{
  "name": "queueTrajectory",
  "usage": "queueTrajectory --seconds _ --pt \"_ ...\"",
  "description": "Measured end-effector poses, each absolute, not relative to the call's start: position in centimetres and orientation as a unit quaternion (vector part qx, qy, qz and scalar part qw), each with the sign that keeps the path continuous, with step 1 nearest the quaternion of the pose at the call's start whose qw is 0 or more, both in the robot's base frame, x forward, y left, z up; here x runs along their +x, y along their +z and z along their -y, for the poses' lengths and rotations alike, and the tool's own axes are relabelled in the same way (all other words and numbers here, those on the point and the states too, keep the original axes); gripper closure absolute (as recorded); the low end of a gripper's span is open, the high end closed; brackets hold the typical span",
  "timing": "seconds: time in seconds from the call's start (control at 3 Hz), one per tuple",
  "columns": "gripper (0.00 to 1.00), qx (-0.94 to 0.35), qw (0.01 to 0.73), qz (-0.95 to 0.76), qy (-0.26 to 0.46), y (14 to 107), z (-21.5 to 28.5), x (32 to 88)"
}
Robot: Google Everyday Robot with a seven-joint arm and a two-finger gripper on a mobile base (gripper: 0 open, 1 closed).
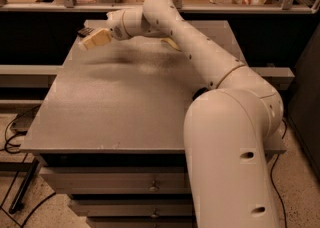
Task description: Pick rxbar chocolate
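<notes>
Approach step: reaching for the bar at the far left corner, no grasp yet.

Holds the claw above the far left part of the table, just beside the bar, a small dark piece lying flat close to that corner. Cannot tell whether the claw is spread or pressed together. Probably calls next for a slight shift farther and left to centre over the bar, then lining up across its narrow side, lowering and pinching. Leaves little margin there, with the left and far edges of the table both close to the bar and a dark drop beyond, so risks pushing it off with any nudge. Offers plenty of bare top in the middle and near side for lifting away. Shows a sponge peeking from behind the arm, well apart to the right.
</notes>
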State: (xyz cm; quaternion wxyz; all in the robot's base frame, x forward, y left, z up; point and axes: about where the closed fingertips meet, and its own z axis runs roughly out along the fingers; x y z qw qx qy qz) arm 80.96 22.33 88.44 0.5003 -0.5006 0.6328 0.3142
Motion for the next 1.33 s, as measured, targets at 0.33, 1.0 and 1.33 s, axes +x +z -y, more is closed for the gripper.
queueTrajectory --seconds 0.33,1.0,1.33 --pt "0.00 -0.489 0.502 -0.634 0.325 88.2 -22.8 80.9" --pt "0.00 -0.474 0.503 -0.648 0.320 87.6 -24.2 81.4" --pt "0.00 -0.467 0.504 -0.658 0.309 86.9 -24.3 82.0"
